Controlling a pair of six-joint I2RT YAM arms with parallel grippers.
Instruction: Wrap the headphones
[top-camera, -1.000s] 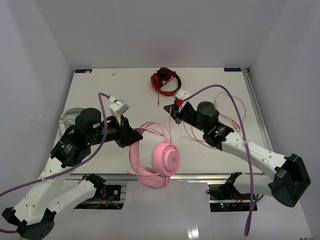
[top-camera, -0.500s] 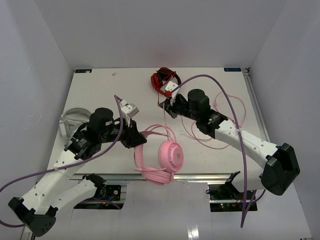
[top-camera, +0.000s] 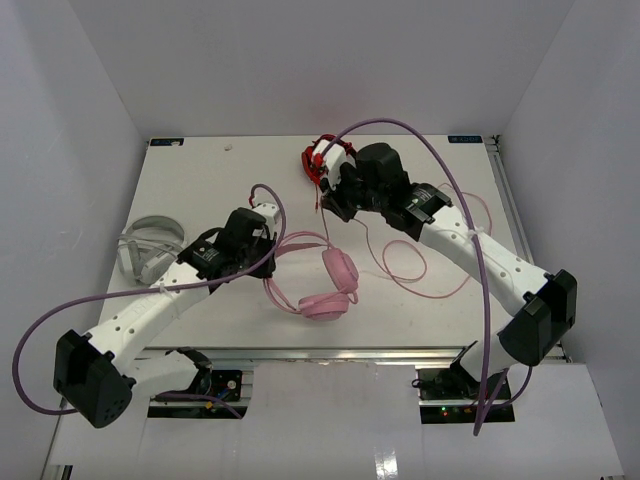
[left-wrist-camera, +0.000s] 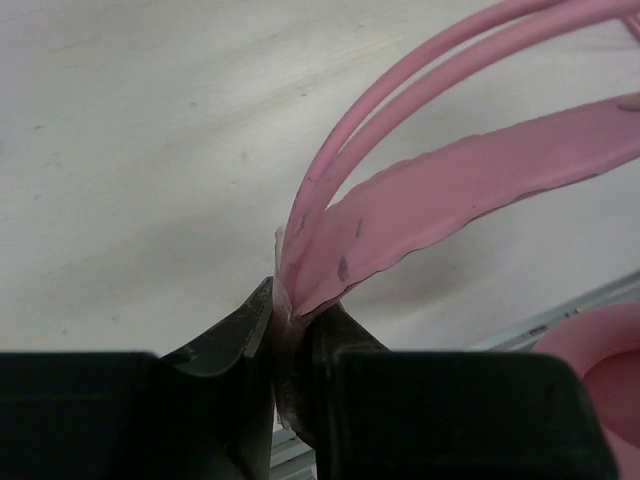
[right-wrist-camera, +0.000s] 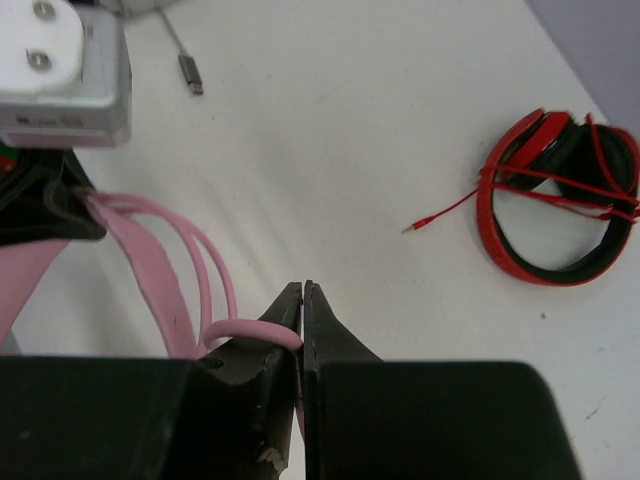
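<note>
The pale pink headphones (top-camera: 338, 270) hang above the table's front middle, ear cups low. My left gripper (top-camera: 271, 262) is shut on the flat pink headband (left-wrist-camera: 450, 190) near its middle, with the two thin pink hoops (left-wrist-camera: 400, 95) beside it. One ear cup (left-wrist-camera: 600, 350) shows at the lower right. My right gripper (top-camera: 326, 206) is shut on the thin pink cable (right-wrist-camera: 245, 331), which bends over its left jaw. The rest of the cable (top-camera: 440, 283) lies in loose loops on the table to the right. The headband (right-wrist-camera: 150, 280) also shows in the right wrist view.
Red-and-black headphones (top-camera: 318, 160) with a red cable lie at the back middle, just beyond my right gripper, and also show in the right wrist view (right-wrist-camera: 560, 205). Light grey-white headphones (top-camera: 150, 240) lie at the left edge. A grey plug (right-wrist-camera: 190, 72) lies on the table.
Both arms have moved away from the front edge towards the back. The headphones came down with the left gripper. The right gripper has neared the red headphones.
</note>
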